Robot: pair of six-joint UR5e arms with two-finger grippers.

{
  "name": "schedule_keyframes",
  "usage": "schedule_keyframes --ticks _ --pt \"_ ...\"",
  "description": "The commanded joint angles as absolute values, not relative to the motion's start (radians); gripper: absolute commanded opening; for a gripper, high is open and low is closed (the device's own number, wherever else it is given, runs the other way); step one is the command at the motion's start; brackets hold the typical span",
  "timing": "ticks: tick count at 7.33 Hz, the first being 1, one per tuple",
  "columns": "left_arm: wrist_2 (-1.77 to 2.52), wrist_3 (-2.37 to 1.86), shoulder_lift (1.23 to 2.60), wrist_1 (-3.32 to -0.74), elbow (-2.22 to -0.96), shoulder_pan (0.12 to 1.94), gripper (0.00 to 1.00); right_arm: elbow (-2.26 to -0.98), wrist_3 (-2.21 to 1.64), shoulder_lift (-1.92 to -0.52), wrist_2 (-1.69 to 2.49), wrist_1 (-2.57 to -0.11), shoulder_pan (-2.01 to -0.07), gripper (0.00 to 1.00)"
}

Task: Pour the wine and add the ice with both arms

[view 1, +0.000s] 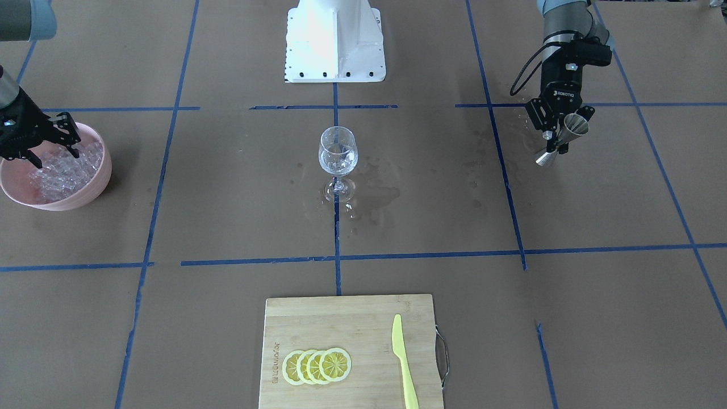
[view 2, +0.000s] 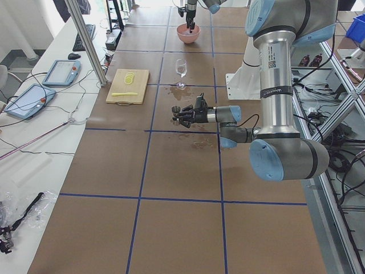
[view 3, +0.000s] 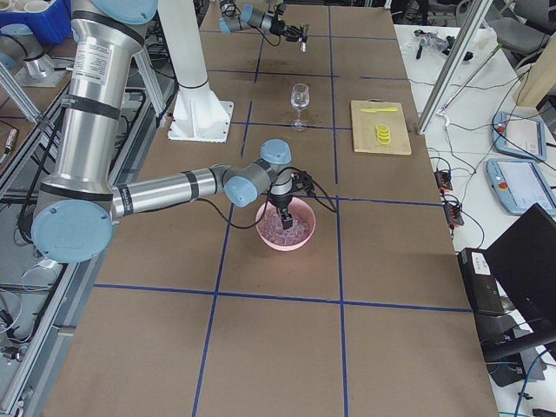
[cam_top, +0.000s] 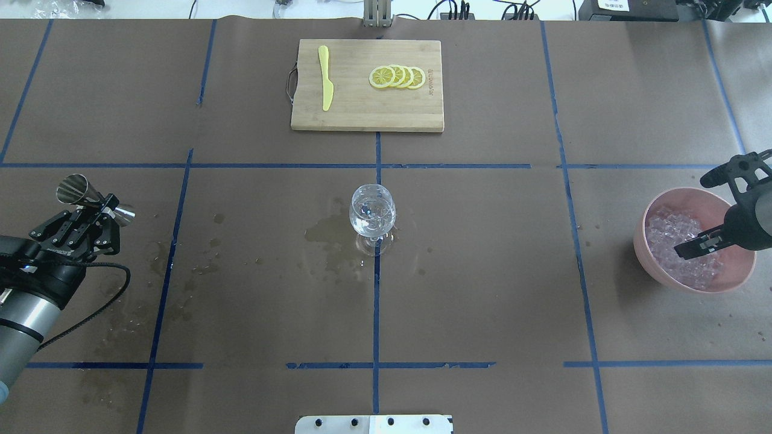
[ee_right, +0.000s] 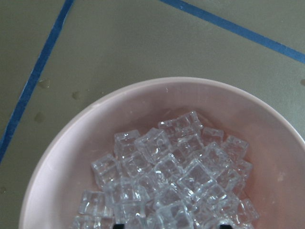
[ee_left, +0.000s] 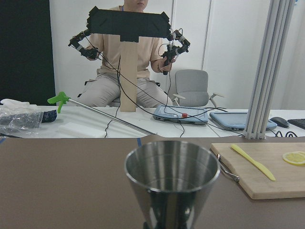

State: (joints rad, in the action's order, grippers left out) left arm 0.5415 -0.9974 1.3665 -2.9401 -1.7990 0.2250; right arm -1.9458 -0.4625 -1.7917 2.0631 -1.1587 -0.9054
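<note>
Light is bright, even and diffuse, falling from overhead, so the brown table (cam_top: 482, 271) carries only soft shadows: a faint one beside the pink bowl (cam_top: 681, 202), a weaker one under the wine glass (cam_top: 374, 217). In the front-facing view the white base block (view 1: 335, 40) is blown out almost to pure white. The glass shows small glints, and the wet patches around it read darker. In the left wrist view the near metal cup (ee_left: 171, 181) is slightly soft and the far room sharp. The right wrist view is crisp on the ice (ee_right: 167, 176), with a greenish cast over the table. In both side views uprights lean near the edges.
</note>
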Motion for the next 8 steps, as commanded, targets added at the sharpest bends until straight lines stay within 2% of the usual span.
schedule_keyframes --ticks 1,4,5,6,8 --pt "0.541 -0.997 1.367 -2.941 -1.793 0.224 0.00 -1.941 -0.442 -1.784 2.071 -1.173 -0.913 0.66" --pt "0.541 -0.997 1.367 -2.941 -1.789 0.224 0.00 -1.927 -0.442 -1.781 2.071 -1.175 -0.908 0.66" --pt "0.541 -0.997 1.367 -2.941 -1.784 0.224 0.00 -1.925 -0.442 -1.781 2.071 -1.175 -0.907 0.62" --pt "0.543 -0.997 1.367 -2.941 -1.783 0.224 0.00 -1.925 -0.442 -1.781 2.071 -1.175 -0.907 0.52" --pt "0.543 -0.997 1.367 -2.947 -1.782 0.224 0.00 -1.925 -0.440 -1.779 2.072 -1.189 -0.904 0.22"
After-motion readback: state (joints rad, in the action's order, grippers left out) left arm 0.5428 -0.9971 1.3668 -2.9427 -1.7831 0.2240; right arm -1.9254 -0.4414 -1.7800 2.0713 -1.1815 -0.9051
